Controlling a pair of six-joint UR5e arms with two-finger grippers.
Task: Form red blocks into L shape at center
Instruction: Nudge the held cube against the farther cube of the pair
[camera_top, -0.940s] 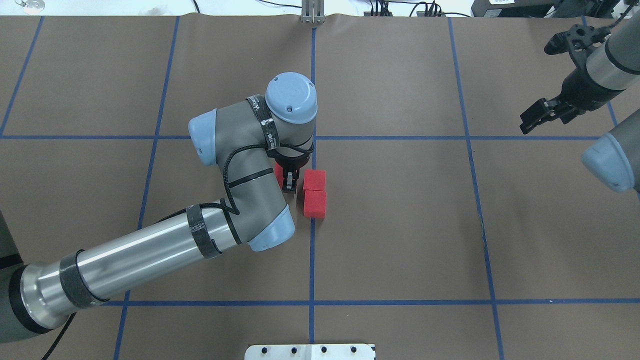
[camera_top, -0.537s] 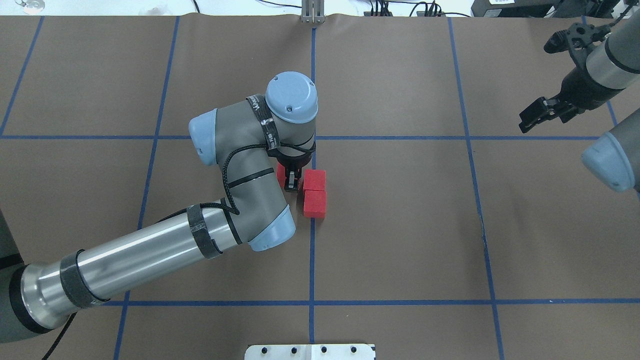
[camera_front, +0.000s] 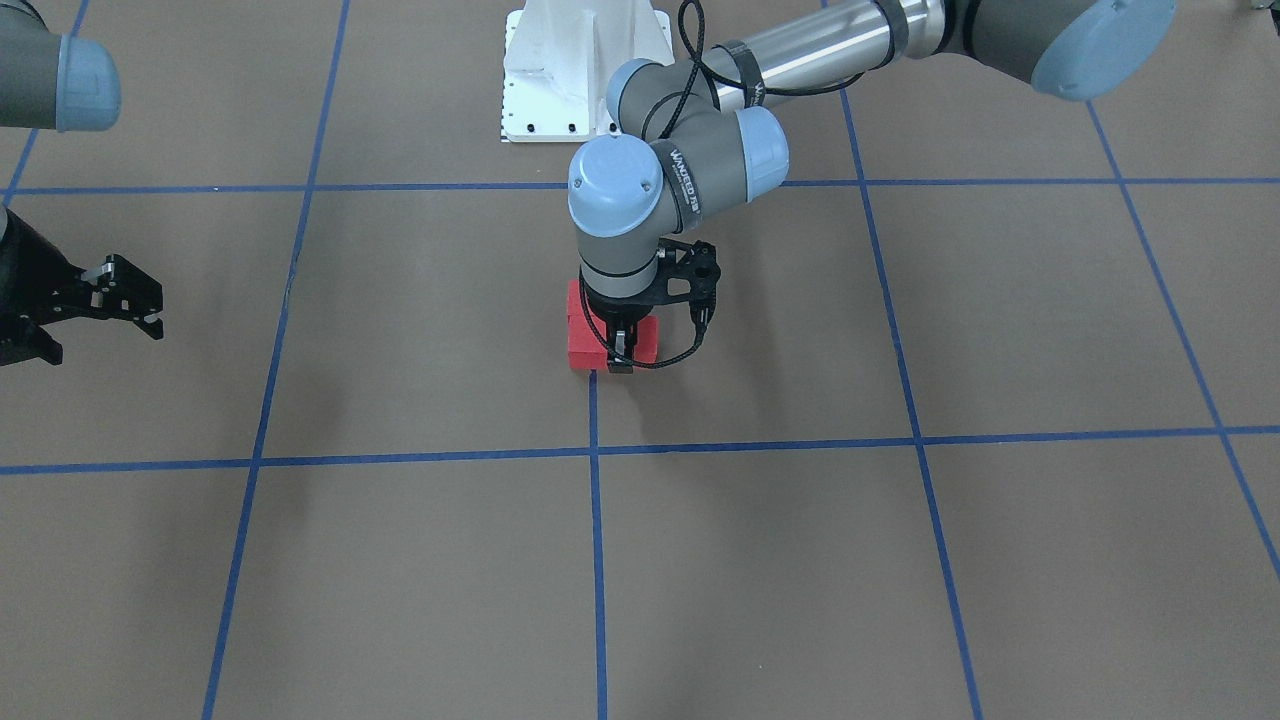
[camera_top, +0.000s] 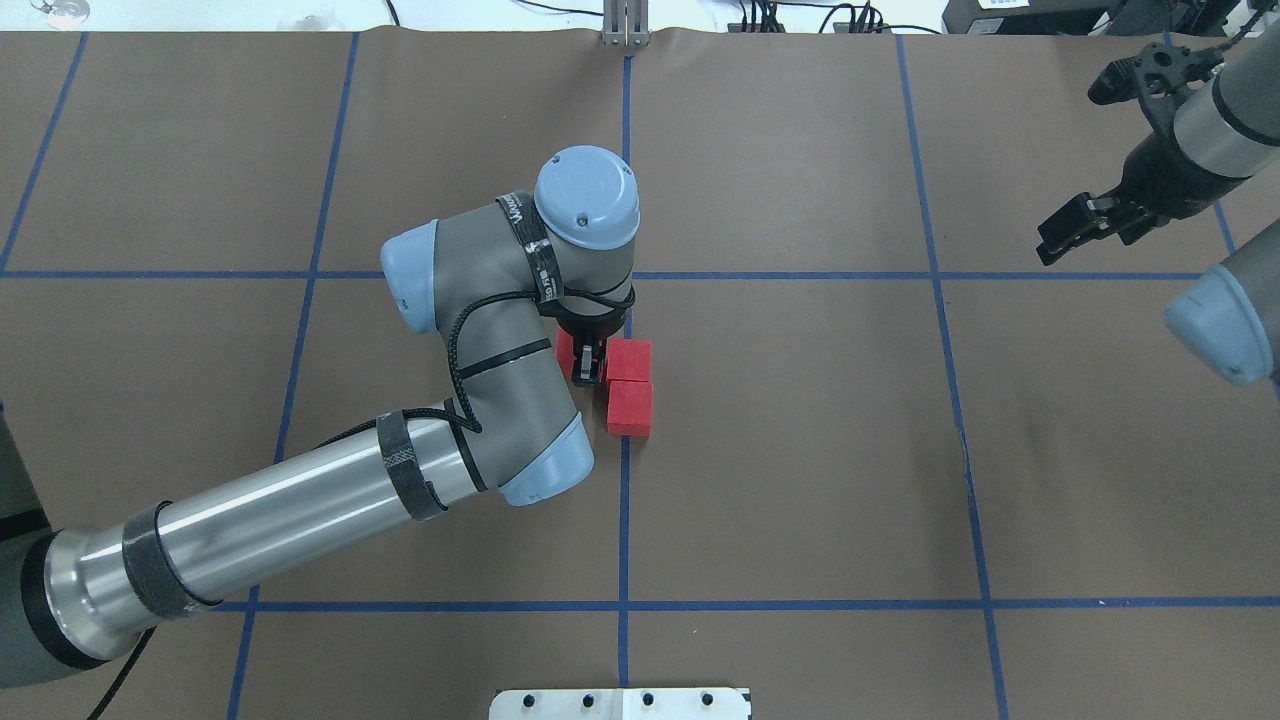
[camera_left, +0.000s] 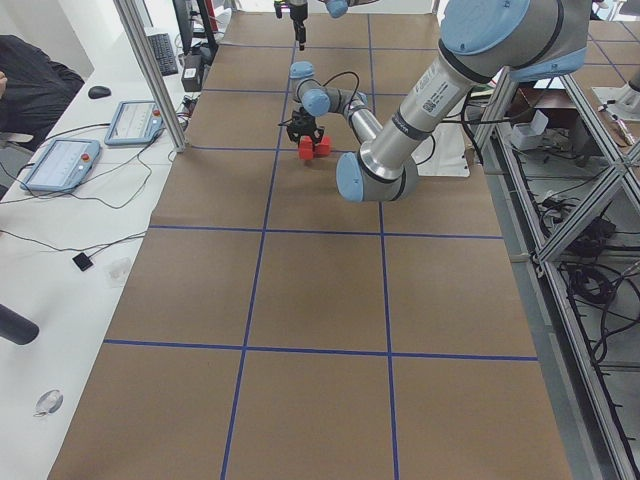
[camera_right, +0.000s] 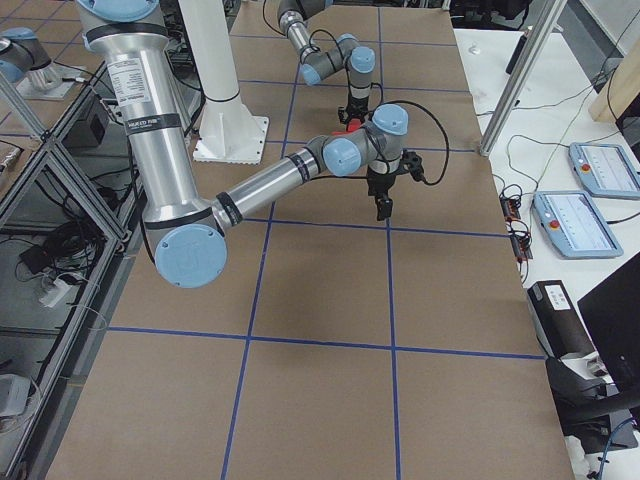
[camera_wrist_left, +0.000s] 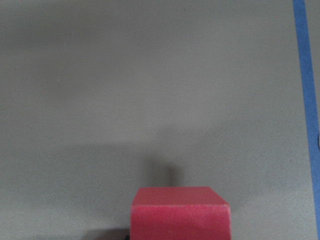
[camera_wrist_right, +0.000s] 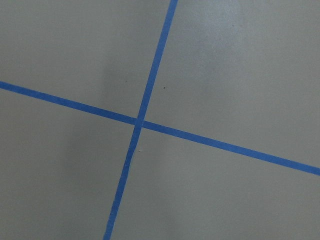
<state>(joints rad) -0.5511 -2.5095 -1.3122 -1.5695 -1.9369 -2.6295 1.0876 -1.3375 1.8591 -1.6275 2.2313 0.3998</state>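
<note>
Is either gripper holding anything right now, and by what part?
The left gripper holds one red block, apparently by opposite side faces; the contact itself is hidden. The right gripper holds nothing.

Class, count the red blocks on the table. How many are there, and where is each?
3. Two red blocks touch in a row over the blue centre line. The third block sits beside them, partly hidden under the left gripper. No others show.

Left pincer (camera_top: 580, 368) shifted gripped red block (camera_top: 564, 346) rightward, closer to red pair (camera_top: 629, 392).
</note>
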